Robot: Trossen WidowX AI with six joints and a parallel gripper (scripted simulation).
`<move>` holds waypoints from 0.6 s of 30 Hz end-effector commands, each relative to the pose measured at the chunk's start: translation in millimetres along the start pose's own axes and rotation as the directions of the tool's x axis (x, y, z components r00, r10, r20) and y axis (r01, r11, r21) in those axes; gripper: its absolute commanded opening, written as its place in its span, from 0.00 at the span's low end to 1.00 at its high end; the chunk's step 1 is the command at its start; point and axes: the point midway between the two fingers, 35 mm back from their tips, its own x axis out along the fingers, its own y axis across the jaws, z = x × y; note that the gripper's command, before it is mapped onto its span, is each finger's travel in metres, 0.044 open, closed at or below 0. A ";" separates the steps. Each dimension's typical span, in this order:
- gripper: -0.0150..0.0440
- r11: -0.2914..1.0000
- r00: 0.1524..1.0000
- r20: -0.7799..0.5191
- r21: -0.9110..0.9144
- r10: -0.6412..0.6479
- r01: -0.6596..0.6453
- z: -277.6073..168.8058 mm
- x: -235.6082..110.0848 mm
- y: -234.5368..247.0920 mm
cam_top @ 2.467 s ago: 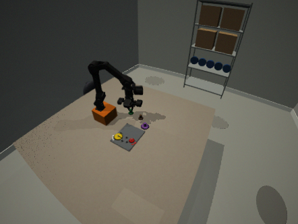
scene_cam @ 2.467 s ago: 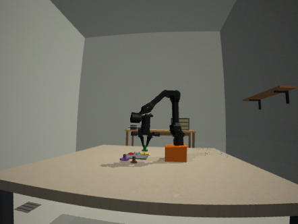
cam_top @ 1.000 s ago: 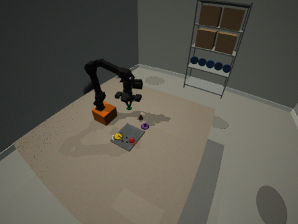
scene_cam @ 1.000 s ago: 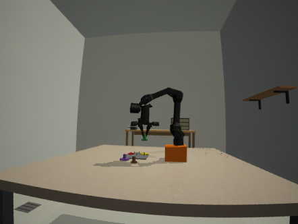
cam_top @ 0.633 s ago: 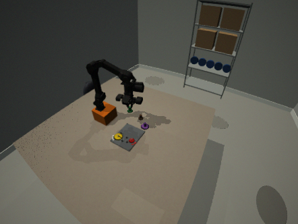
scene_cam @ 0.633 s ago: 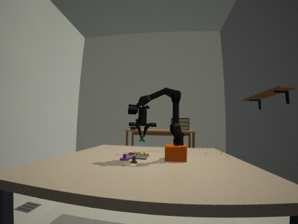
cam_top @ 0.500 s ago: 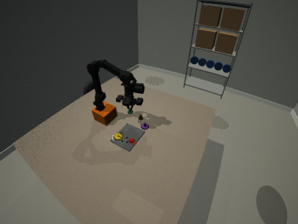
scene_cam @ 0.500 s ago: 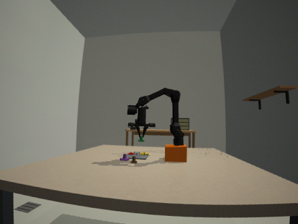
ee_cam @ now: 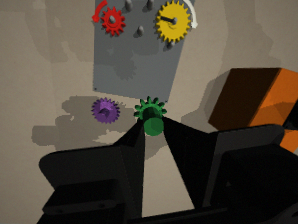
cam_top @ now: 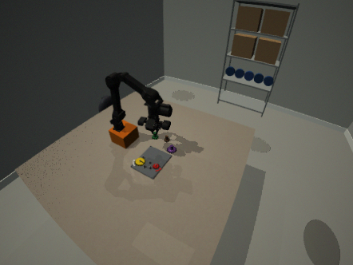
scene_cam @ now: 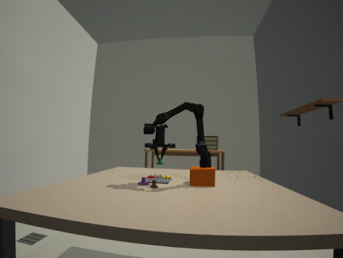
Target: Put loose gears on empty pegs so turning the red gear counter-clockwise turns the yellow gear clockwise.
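My gripper (cam_top: 155, 132) (scene_cam: 160, 158) (ee_cam: 152, 122) is shut on the knob of the green gear (cam_top: 155, 136) (scene_cam: 159, 162) (ee_cam: 150, 107), held upright in the air above the table, near the board's edge in the wrist view. The grey board (cam_top: 158, 154) (scene_cam: 164, 181) (ee_cam: 109, 65) carries the red gear (cam_top: 156, 166) (scene_cam: 150, 176) (ee_cam: 116, 23), the yellow gear (cam_top: 140, 161) (scene_cam: 168, 177) (ee_cam: 167, 30) and several empty pegs (ee_cam: 140, 30) between and beside them. The purple gear (cam_top: 172, 149) (scene_cam: 143, 182) (ee_cam: 105, 112) and small brown gear (cam_top: 167, 139) (scene_cam: 154, 184) stand on the table. The wrist view does not show the brown one.
The orange base block (cam_top: 124, 135) (scene_cam: 202, 176) (ee_cam: 245, 95) stands beside the board on the yellow gear's side. A red arrow (ee_cam: 99, 11) and a white arrow (ee_cam: 194, 17) lie beside their gears. The shelf rack (cam_top: 249, 81) stands beyond the table.
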 end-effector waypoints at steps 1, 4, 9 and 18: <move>0.25 1.000 1.000 -0.005 -0.001 -0.003 0.003 6.9 3.5 2.2; 0.25 1.000 1.000 -0.004 0.001 -0.005 0.005 13.6 5.6 3.0; 0.25 1.000 1.000 -0.003 0.001 -0.005 0.005 25.2 9.4 6.3; 0.25 1.000 1.000 -0.001 0.000 -0.003 0.003 47.2 16.9 12.1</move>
